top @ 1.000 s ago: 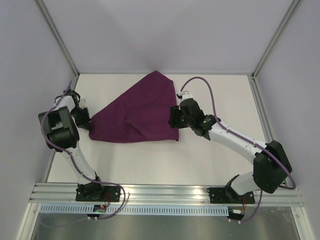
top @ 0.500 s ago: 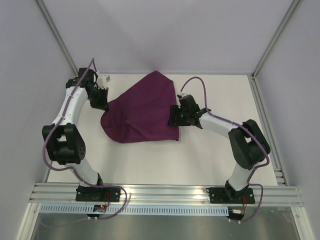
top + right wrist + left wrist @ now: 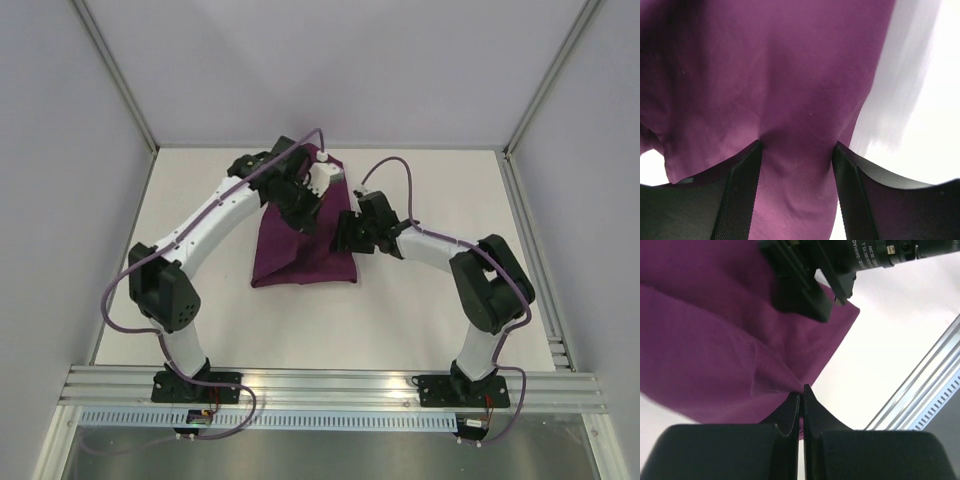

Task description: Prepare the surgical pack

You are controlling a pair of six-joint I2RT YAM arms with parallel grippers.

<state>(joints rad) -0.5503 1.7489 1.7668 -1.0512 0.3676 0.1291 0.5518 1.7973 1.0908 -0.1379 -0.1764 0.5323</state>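
Note:
The deep-purple cloth (image 3: 300,258) lies folded into a narrow shape on the white table (image 3: 430,310). My left gripper (image 3: 304,213) has reached across it and is shut on a pinched edge of the cloth (image 3: 705,340), seen at the closed tips in the left wrist view (image 3: 801,390). My right gripper (image 3: 344,234) is open at the cloth's right edge, its fingers (image 3: 742,190) set down astride a bulge of cloth (image 3: 790,75). The right gripper's black body shows in the left wrist view (image 3: 802,285). The steel tray, scissors, tweezers, gauze and packets are out of view.
Grey walls and metal frame posts (image 3: 115,75) enclose the table on three sides. An aluminium rail (image 3: 330,385) with both arm bases runs along the near edge; it also shows in the left wrist view (image 3: 925,385).
My left arm has swung from the far left across to the centre, dragging the cloth's left corner over to the right and folding it narrower. The right gripper has stayed on the right edge.

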